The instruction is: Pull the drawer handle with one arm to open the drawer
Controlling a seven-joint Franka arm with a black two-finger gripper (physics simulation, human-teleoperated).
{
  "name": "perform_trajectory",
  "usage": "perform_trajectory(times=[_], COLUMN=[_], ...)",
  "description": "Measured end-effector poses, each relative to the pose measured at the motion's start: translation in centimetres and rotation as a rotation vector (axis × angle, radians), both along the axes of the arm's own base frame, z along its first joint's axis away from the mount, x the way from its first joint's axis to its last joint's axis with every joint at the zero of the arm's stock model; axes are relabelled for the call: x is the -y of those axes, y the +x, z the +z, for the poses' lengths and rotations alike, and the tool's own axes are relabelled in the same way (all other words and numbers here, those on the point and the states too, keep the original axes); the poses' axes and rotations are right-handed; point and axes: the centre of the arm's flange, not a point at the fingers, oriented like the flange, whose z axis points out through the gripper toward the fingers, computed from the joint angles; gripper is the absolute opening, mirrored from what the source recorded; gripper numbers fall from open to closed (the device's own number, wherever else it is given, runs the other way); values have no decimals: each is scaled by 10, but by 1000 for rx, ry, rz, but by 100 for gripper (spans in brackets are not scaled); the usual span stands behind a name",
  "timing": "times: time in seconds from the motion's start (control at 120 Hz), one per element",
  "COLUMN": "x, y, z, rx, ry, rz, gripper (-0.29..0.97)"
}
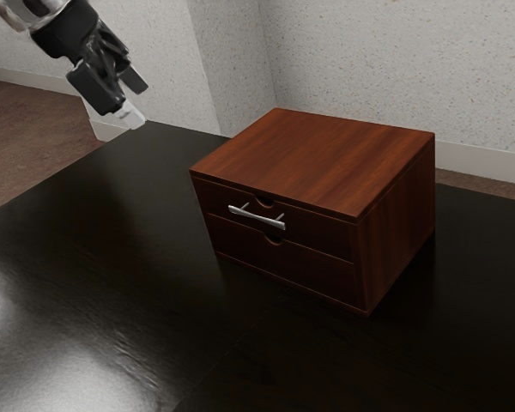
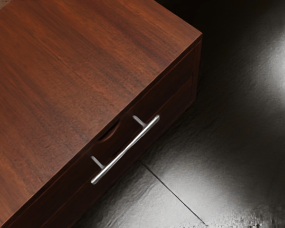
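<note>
A reddish-brown wooden cabinet (image 1: 326, 163) with two drawers stands on the black table (image 1: 112, 283). The upper drawer (image 1: 309, 225) carries a silver bar handle (image 1: 256, 216) and sits flush with the front, as does the handleless lower drawer (image 1: 283, 257). My gripper (image 1: 130, 96) hangs in the air at the exterior view's upper left, well away from the handle and above the table's far edge, open with nothing between its fingers. From the hand's camera I look down on the cabinet top (image 2: 61, 71) and the handle (image 2: 125, 149), which runs along the drawer front.
The glossy table top spreads wide in front of the cabinet and toward the exterior view's left. A speckled white wall (image 1: 369, 51) with a corner rises behind the cabinet. Brown floor (image 1: 26, 137) lies beyond the table's far edge.
</note>
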Motion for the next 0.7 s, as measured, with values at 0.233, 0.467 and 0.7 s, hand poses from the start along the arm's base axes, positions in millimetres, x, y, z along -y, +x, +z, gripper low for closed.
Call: perform_trajectory(times=[0.233, 0.467, 0.7], x=[3, 41, 37], y=[71, 95, 77], z=[-76, -92, -121], rx=[-48, -7, 55], ry=[96, 214, 304], rz=[-256, -477, -574], gripper=[68, 67, 64])
